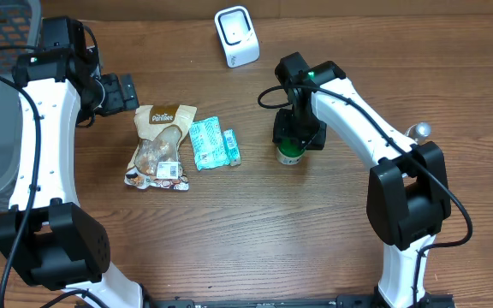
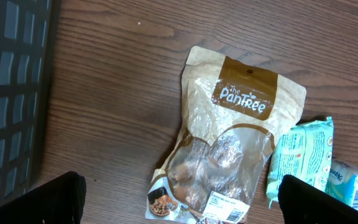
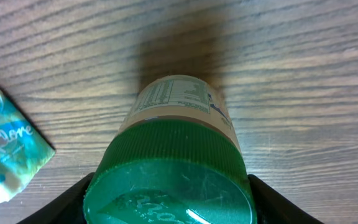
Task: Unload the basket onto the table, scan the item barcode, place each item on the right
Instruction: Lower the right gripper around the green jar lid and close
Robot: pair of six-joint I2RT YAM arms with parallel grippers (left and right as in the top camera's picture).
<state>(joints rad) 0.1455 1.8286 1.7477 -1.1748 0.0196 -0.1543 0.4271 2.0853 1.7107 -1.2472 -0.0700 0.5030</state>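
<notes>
Right wrist: green-capped jar (image 3: 173, 155) straddled by right hand (image 3: 169, 202).

Overhead looks straight down on the whole brown wooden table (image 1: 229, 248); both wrist views face it closely, the right sharing the green-lidded jar (image 3: 173, 168).
</notes>
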